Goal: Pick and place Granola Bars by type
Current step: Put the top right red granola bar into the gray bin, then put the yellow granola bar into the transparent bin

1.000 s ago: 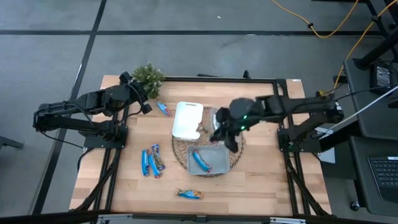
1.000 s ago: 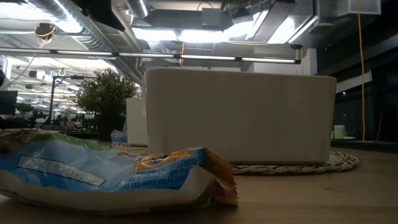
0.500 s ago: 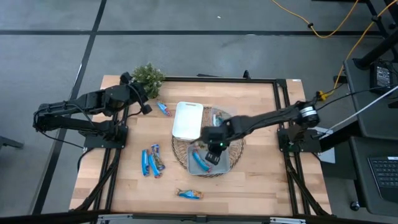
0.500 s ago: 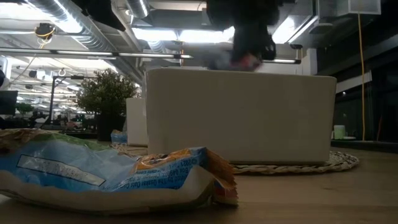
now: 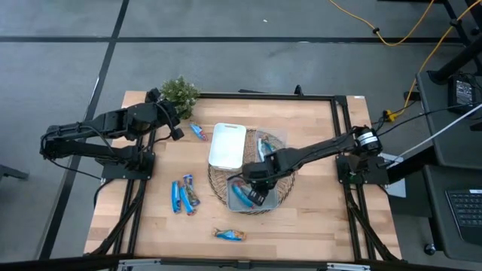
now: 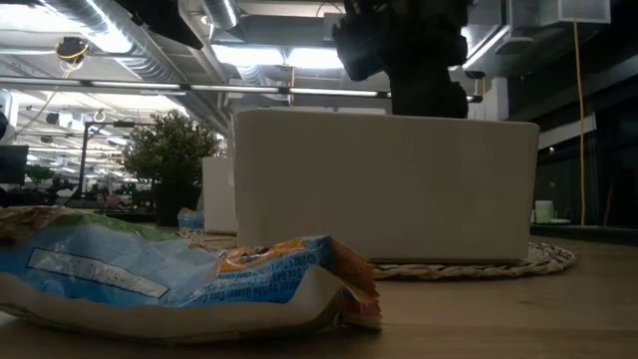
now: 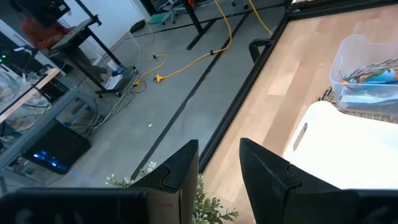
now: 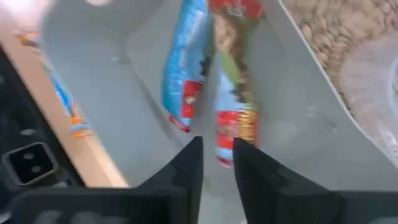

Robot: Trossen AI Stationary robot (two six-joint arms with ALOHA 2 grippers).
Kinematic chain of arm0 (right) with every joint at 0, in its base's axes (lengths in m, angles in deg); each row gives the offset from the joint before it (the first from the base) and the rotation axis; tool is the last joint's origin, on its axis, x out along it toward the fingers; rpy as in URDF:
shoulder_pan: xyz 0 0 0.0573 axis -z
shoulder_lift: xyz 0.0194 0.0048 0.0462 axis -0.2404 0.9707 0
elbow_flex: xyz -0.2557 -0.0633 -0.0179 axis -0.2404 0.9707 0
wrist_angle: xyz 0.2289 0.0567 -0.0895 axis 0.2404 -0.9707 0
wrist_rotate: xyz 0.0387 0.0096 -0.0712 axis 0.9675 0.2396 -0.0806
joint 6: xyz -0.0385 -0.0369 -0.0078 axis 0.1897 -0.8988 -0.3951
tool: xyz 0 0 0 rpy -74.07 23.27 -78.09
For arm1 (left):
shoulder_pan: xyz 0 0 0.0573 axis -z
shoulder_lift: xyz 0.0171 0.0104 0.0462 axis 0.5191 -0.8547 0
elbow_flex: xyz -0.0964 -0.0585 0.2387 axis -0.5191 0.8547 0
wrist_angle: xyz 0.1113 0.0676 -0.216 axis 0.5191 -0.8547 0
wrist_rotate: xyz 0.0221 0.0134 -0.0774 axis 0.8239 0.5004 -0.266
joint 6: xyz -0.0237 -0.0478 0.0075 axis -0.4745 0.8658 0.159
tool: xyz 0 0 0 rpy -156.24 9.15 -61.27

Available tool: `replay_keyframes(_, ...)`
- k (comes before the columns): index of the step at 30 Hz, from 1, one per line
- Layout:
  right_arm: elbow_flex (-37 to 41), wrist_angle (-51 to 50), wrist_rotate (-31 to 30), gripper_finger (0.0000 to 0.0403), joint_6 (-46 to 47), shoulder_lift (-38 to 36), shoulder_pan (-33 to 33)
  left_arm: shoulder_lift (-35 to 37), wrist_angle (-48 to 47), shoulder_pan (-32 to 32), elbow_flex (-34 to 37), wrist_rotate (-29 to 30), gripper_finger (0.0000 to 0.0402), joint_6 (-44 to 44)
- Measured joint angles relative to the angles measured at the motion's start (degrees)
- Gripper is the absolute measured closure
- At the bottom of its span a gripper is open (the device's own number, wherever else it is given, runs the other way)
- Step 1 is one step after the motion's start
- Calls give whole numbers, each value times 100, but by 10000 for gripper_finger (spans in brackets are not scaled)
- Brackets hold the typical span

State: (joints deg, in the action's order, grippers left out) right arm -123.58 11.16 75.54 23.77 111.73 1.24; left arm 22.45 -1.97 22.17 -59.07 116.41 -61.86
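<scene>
**An open-plan lab or office workspace**

Exposed ceiling ducts [image 6: 120, 45] and strip lights [image 6: 299, 55] run overhead. Grey floor [image 5: 226, 45] surrounds the wooden bench [image 5: 316, 218], with yellow cables [image 7: 205, 53] trailing across it, desks [image 7: 43, 93] nearby, and a keyboard [image 5: 459, 211].

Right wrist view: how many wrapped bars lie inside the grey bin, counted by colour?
Blue bar: 1
Red bar: 1
Total in the grey bin: 2
</scene>
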Motion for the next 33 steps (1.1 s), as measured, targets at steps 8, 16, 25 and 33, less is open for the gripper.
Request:
replay_keyframes(8, -667, -131, -104, 228, -984, 0, -198, 0, 0, 0, -1, 2, 290, 17)
replay_keyframes(16, -1439, -660, -291, 230, -2659, 0, -803, 0, 0, -2, -1, 57, 290, 124)
replay_keyframes(25, -2547, -1384, -504, 236, -2845, -2, -1484, -2, -243, -2, -1, 59, 290, 226)
replay_keyframes(33, -3371, -1199, -1231, 236, -3033, -11, -1796, -39, -395, 0, -1, 59, 290, 602)
